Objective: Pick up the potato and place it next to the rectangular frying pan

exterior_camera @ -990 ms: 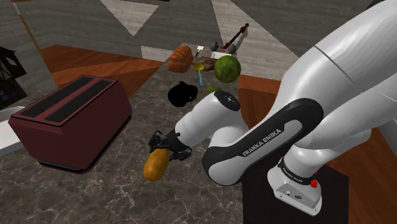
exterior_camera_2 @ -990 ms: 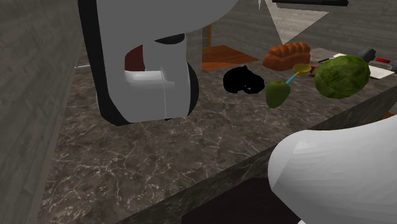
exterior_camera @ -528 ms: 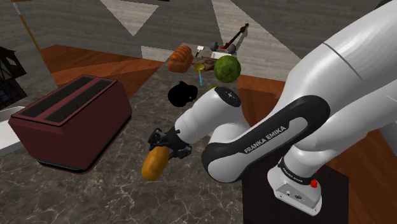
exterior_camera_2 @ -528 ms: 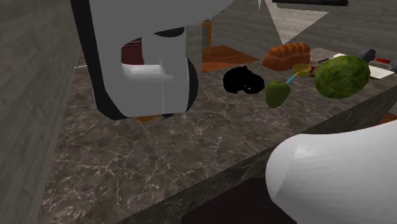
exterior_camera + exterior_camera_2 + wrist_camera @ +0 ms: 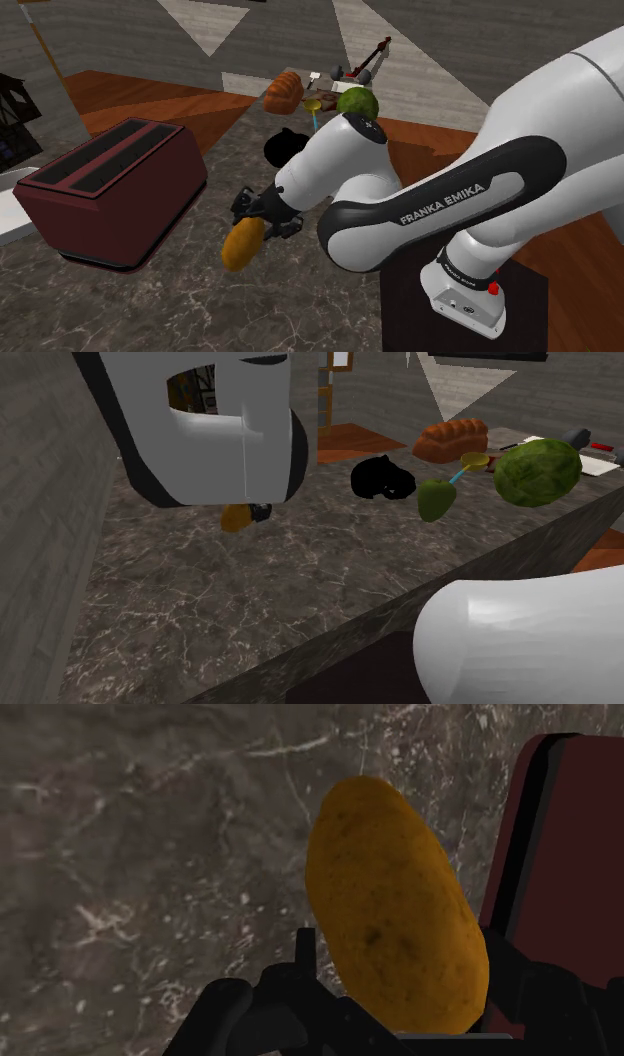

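The gripper [image 5: 262, 214] is clamped shut on the potato [image 5: 243, 244], fingers pressed to its upper end. The orange-brown potato hangs lengthwise over the dark marbled tabletop [image 5: 140, 310]. Just beside it stands a dark red toaster [image 5: 110, 185], two slots on top. The arm [image 5: 440, 205] reads FRANKA EMIKA. Farther along the tabletop sits a black object [image 5: 285, 147], its shape hard to make out, then a round green fruit [image 5: 357, 103] and a loaf of bread [image 5: 283, 91] at the far end.
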Robot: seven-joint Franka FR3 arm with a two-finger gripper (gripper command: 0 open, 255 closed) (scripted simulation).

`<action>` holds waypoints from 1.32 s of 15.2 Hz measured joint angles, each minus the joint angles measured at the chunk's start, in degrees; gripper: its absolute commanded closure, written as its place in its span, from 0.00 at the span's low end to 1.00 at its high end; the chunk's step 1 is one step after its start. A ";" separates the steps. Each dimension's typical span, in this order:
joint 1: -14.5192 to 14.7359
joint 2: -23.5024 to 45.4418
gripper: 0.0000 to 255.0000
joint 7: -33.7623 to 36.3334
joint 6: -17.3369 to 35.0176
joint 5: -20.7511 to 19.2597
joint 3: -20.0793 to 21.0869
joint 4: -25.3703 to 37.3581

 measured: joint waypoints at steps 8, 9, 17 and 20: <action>5.07 -6.77 1.00 -0.47 -9.14 0.69 -7.65 2.10; 5.32 -7.50 1.00 -0.24 -10.20 0.56 -8.16 2.50; 4.26 -10.25 1.00 1.88 -16.71 -1.91 -9.74 7.11; -3.65 -7.00 1.00 6.52 -16.33 -5.96 -1.52 12.96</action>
